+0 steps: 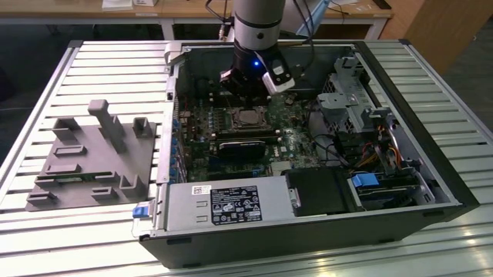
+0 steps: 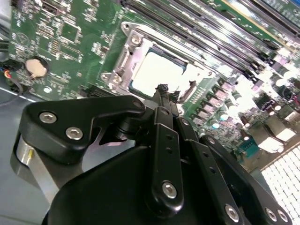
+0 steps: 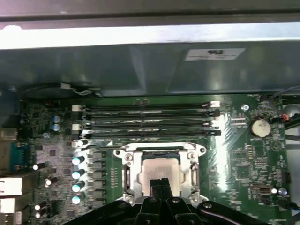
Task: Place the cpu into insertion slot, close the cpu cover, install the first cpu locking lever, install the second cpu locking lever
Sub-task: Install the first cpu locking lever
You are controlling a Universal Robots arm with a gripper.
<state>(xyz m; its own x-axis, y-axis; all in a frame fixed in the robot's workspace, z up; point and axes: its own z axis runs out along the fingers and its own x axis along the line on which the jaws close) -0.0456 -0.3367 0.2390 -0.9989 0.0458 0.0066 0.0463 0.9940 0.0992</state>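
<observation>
**Q:** What carries everything here?

**A:** A pale bench (image 1: 100,63) made of long parallel metal slats with dark gaps between them, seen at an angle from above.

**Q:** What lies directly on it?

**A:** Two things. A black desktop computer case (image 1: 308,239) rests on its side with its open face up, covering the middle of the bench and the exterior view's right. A grey moulded fixture (image 1: 77,164), a flat plate with upright posts and shallow pockets, sits on the exterior view's left, just beside the case. Bare slats show around both.
</observation>
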